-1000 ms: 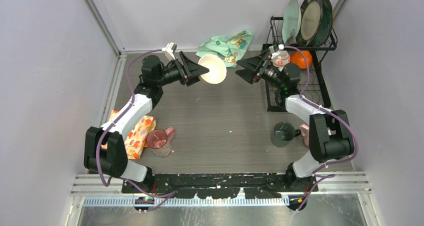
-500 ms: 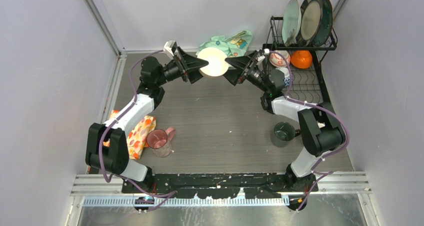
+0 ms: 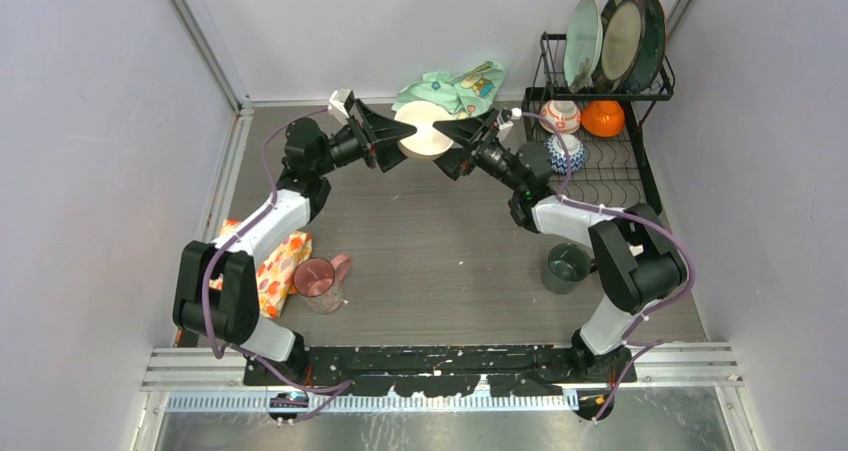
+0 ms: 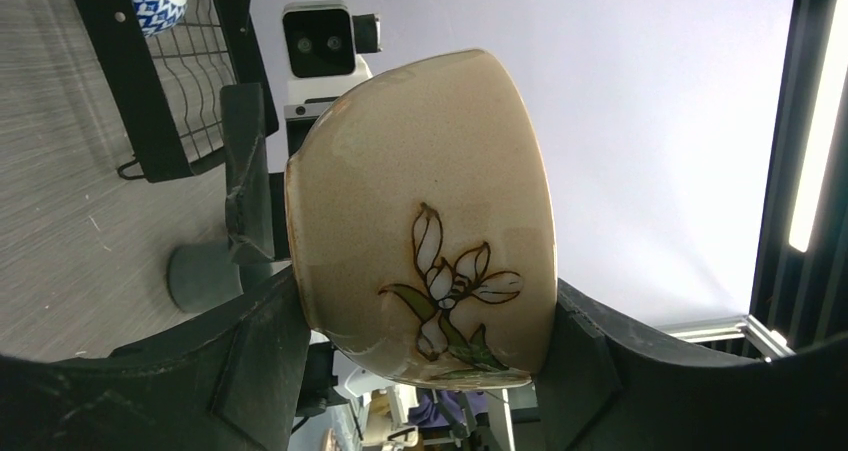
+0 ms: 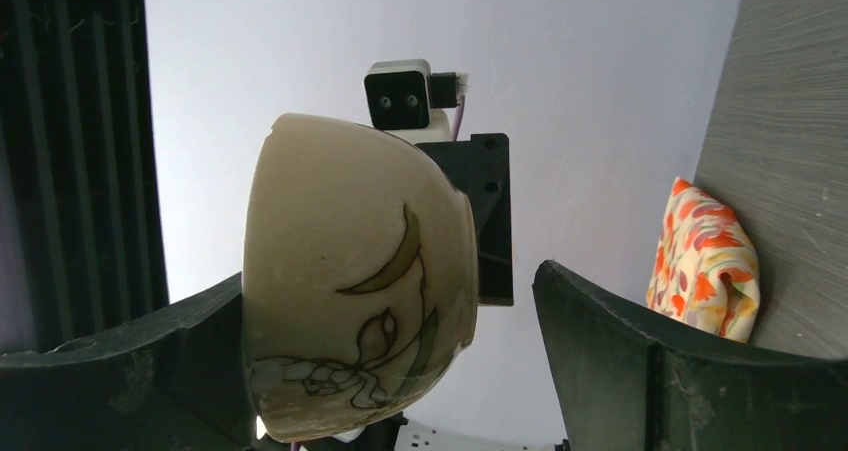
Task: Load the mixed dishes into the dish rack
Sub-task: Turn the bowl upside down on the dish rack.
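Three plates (image 3: 622, 33) upright in dish rack (image 3: 610, 95)

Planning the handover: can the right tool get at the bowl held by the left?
Probably yes. The right tool is open, its fingers either side of the bowl; the left tool grips it elsewhere, leaving room.

The bowl (image 3: 424, 134) in the left claw (image 3: 401, 141) fills part of the right claw's (image 3: 441, 149) gap, leaving free room beside one finger (image 5: 620, 346). The dish rack (image 3: 600, 95) stands behind that claw.
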Tool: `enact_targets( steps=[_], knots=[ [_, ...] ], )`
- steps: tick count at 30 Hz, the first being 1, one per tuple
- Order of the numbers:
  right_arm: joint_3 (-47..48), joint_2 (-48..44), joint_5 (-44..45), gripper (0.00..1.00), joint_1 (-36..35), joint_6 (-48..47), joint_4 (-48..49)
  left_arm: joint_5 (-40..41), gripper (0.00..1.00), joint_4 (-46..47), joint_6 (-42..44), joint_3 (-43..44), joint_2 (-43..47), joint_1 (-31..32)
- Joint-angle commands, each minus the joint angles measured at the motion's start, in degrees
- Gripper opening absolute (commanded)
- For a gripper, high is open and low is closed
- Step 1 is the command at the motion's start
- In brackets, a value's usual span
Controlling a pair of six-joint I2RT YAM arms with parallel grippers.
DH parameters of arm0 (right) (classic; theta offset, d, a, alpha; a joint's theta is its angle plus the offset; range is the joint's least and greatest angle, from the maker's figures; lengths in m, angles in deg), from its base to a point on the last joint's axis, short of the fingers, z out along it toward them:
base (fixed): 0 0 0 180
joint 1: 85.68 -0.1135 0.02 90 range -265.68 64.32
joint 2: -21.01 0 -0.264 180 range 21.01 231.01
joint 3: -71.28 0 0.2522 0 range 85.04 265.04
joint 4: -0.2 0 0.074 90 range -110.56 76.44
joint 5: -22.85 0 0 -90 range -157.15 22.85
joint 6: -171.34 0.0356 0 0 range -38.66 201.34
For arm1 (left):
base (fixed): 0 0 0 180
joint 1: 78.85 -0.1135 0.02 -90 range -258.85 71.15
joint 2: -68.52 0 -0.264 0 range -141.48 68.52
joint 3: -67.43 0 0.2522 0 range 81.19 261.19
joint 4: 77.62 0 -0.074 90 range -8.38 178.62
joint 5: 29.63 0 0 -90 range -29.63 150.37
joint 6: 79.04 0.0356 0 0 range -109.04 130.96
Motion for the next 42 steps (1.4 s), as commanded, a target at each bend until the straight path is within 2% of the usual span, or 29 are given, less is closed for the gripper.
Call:
enact_targets(
  steps=[1,7,13,16,19,29,34,36,39,42],
  knots=[
    [1.5,-3.4,2.8,0.93,-0.9,-2.8,-4.0,0.5,0.21,7.7,-1.1,0.0,1.4,-0.1],
    [1.0,-3.0,3.6,0.78,-1.1,-0.2,0.8,1.1,0.21,7.6,-0.3,-1.8,1.6,-0.1],
    [1.0,-2.2,2.6,0.83,-1.0,1.6,4.4,1.8,0.21,8.3,-0.6,-2.8,0.9,-0.2],
    [0.4,-2.0,2.7,0.75,-1.0,1.6,3.7,2.0,0.21,8.3,-0.4,-2.8,0.3,-0.3],
    [0.5,-1.1,1.5,0.74,-1.1,2.5,4.3,1.9,0.21,8.5,-0.1,-2.6,-0.4,-0.8],
    [0.9,0.4,-3.2,0.80,-1.0,2.2,3.7,1.7,0.22,9.0,0.0,-3.4,-1.4,-1.5],
    [0.6,0.5,-3.7,0.66,-1.1,1.8,4.5,1.3,0.22,8.9,0.2,-3.9,-1.6,-2.4],
    [0.5,0.7,-3.7,0.62,-1.1,2.1,5.5,1.2,0.23,8.6,0.5,-4.0,-1.6,-2.9],
    [0.2,1.1,-3.1,0.55,-1.0,2.9,7.6,1.2,0.33,7.5,1.2,-4.5,-1.2,-3.5],
    [0.1,1.5,-2.5,0.54,-1.0,3.6,8.9,1.0,0.40,5.9,2.4,-4.6,-0.7,-3.6]
  ],
)
